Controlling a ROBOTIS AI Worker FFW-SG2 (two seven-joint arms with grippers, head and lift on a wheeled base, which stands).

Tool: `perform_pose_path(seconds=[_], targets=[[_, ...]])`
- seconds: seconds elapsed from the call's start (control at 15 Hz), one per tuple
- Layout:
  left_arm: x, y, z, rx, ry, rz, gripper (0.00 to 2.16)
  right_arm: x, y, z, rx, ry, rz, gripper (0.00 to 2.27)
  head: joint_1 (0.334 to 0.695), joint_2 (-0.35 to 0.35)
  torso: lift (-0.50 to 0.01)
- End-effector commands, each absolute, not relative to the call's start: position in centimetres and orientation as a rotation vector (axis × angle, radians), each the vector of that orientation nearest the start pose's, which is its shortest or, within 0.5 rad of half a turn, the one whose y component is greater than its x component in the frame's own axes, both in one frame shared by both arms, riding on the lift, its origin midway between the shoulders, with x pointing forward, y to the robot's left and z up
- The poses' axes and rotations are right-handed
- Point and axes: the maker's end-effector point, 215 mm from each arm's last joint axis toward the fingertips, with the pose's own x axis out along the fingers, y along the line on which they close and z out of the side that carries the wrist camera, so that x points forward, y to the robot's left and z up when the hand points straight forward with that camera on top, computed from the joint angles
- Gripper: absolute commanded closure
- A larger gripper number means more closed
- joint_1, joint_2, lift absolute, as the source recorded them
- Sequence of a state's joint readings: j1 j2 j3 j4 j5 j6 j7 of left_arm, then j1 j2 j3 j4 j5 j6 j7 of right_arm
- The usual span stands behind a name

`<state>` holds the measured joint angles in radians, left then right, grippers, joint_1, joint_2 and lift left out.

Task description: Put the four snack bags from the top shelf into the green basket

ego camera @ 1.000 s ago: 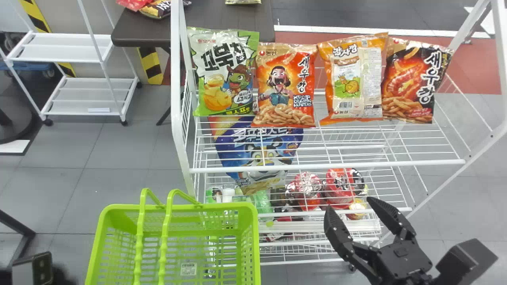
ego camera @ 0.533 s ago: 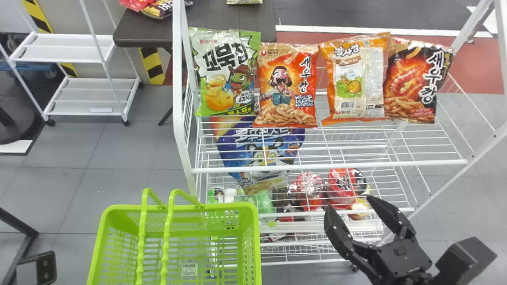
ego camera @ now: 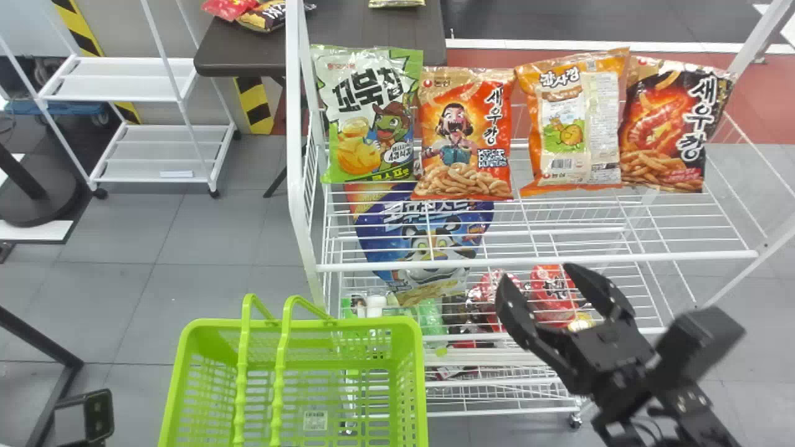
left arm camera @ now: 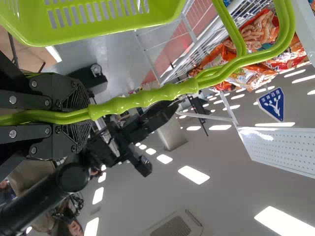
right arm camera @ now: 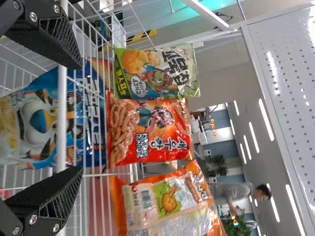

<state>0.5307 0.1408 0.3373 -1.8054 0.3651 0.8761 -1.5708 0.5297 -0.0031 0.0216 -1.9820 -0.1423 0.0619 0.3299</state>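
My left wrist view shows left fingers (left arm camera: 76, 97) pinching the basket handles (left arm camera: 142, 100). Beyond my spread right fingers (ego camera: 517, 310), a rail (ego camera: 658, 256) fronts the snack bags (ego camera: 463, 133).

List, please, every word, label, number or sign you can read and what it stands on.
"꼬북칩": green snack bag.
"새우깡": red-orange snack bag.
"감자깡": orange snack bag.
"새우깡": black snack bag.
Too small or obscured to read: the blue bag's lettering, green basket's label, triangular sign and finer print.
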Motion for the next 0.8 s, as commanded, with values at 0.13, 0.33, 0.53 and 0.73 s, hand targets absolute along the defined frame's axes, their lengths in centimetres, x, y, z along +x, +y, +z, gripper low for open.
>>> perform_pose_path(seconds=[0.13,0.33,0.53,0.73], targets=[[21.2,16.8,-43.1,-1.000,0.640,-1.165,2.15,48.8,-9.8,-37.6,0.151,0.142,0.391,0.08,0.695,0.064,0.000],[21.2,16.8,-43.1,-1.002,0.639,-1.164,2.15,53.2,-6.0,-35.4,0.131,0.109,0.432,0.08,0.695,0.118,0.000],[21.2,16.8,-43.1,-1.002,0.639,-1.164,2.15,56.5,-1.9,-34.0,0.095,0.091,0.498,0.08,0.695,0.159,0.000],[21.5,16.7,-43.0,-0.999,0.636,-1.168,2.15,59.9,0.4,-33.9,0.049,0.097,0.525,0.08,0.695,0.212,0.000]])
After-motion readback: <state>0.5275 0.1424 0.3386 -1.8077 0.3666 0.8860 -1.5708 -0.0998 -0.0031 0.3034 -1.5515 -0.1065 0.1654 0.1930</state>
